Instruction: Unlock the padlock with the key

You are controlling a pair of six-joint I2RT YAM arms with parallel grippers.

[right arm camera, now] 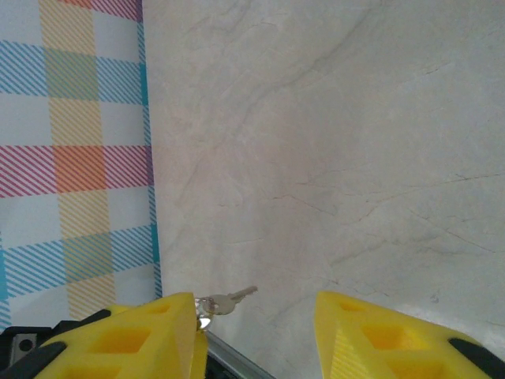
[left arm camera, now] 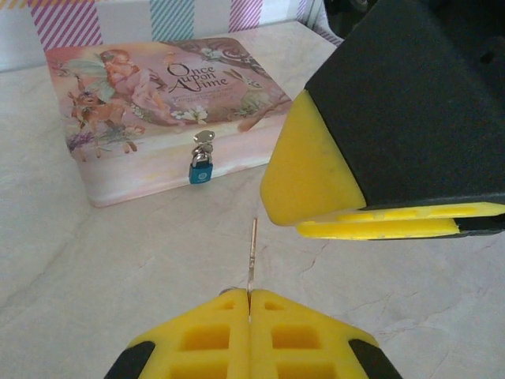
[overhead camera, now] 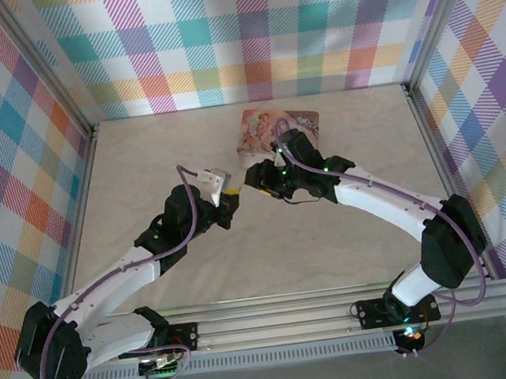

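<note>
From above, the left hand (overhead camera: 227,195) and the right hand (overhead camera: 254,178) nearly meet over the surface (overhead camera: 141,166), just in front of the pink tin box (overhead camera: 279,128).

In the left wrist view, the left hand is clamped on the key (left arm camera: 252,249), whose thin blade points toward the blue padlock (left arm camera: 200,170) hanging on the tin box's front wall.

In the right wrist view, the right hand has its fingers spread wide, and the key juts out beside one finger (right arm camera: 150,339).
</note>
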